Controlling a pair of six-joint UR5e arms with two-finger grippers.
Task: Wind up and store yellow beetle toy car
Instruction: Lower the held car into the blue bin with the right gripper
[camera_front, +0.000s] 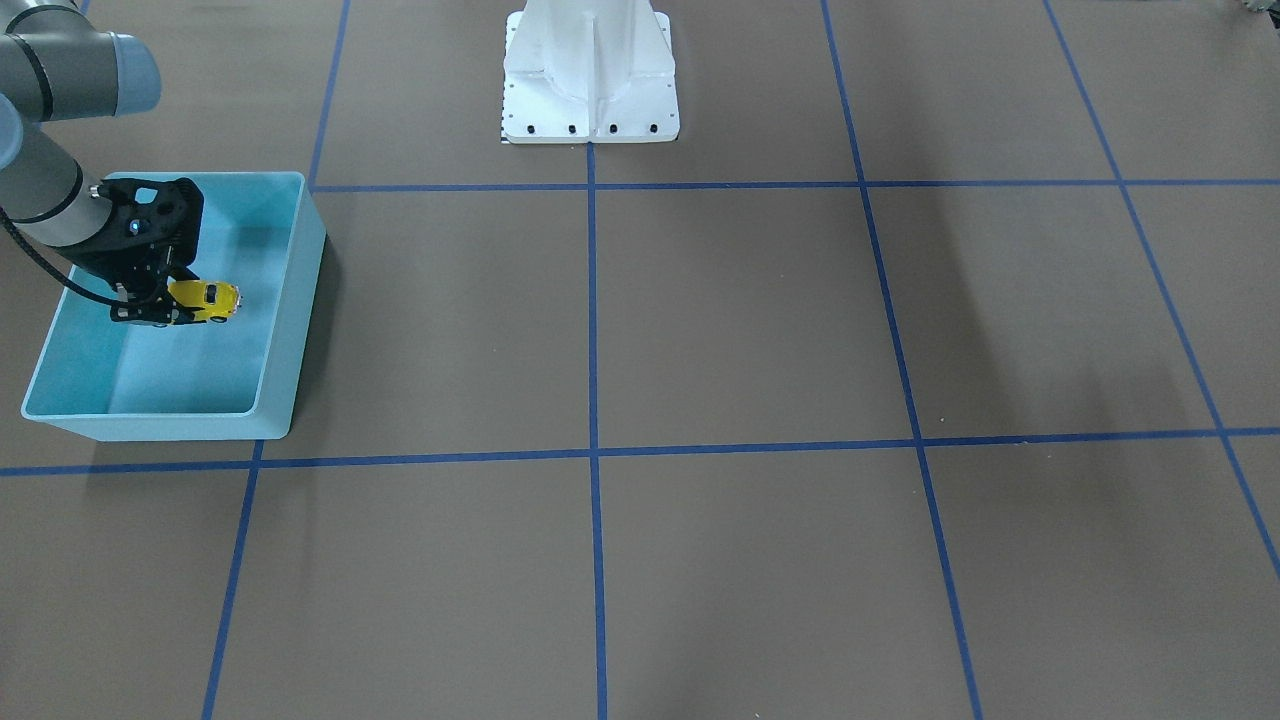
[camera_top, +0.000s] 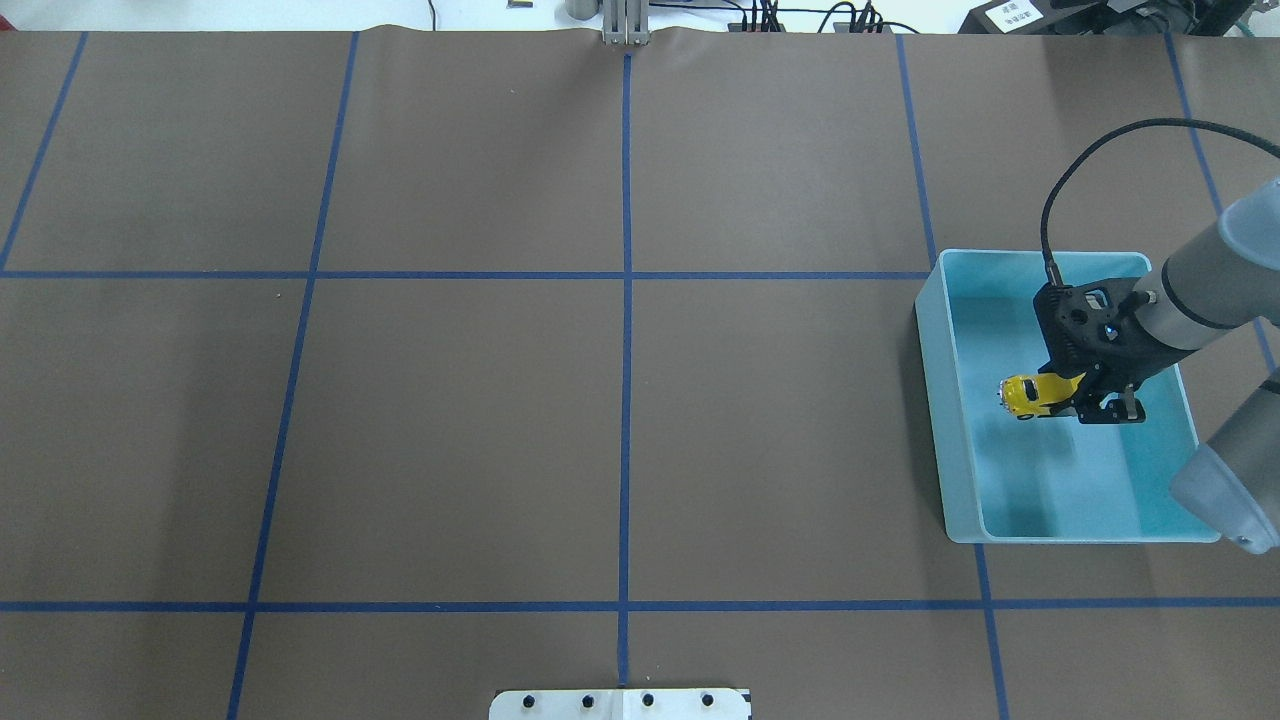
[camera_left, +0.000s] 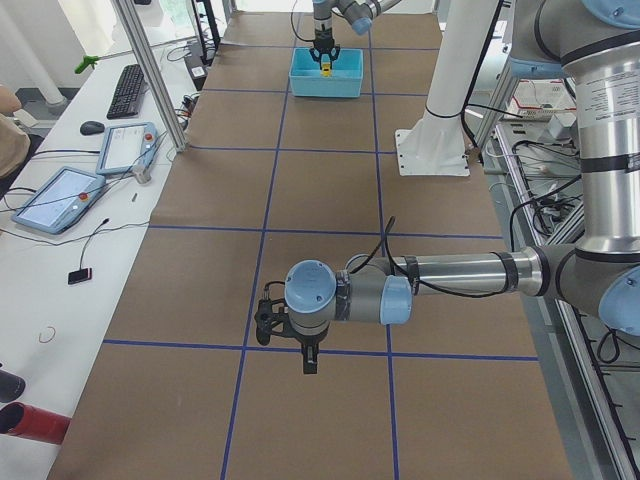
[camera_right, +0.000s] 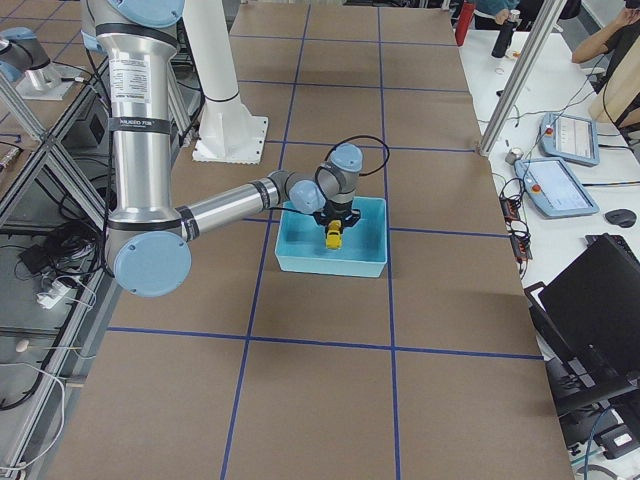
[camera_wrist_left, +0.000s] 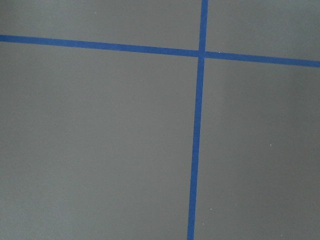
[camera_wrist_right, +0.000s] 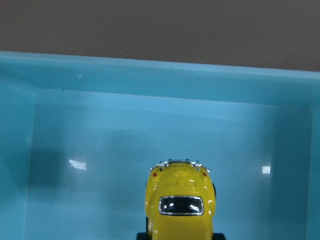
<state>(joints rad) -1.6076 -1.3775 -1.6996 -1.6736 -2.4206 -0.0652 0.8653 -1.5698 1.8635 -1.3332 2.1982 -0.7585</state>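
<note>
The yellow beetle toy car (camera_front: 207, 300) is held in my right gripper (camera_front: 168, 304), which is shut on one end of it. The car hangs a little above the floor of the light-blue bin (camera_front: 290, 330), inside its walls. In the overhead view the car (camera_top: 1028, 395) sticks out to the left of the right gripper (camera_top: 1078, 396) over the bin (camera_top: 935, 400). The right wrist view shows the car's (camera_wrist_right: 180, 205) rounded end and dark window over the bin floor (camera_wrist_right: 100, 140). My left gripper (camera_left: 303, 343) shows only in the exterior left view, well above the table; I cannot tell its state.
The brown table is marked with a grid of blue tape lines (camera_top: 626, 300). The white robot base (camera_front: 590, 75) stands at the middle of the robot's edge. The bin sits at the table's right side, near the robot's right arm.
</note>
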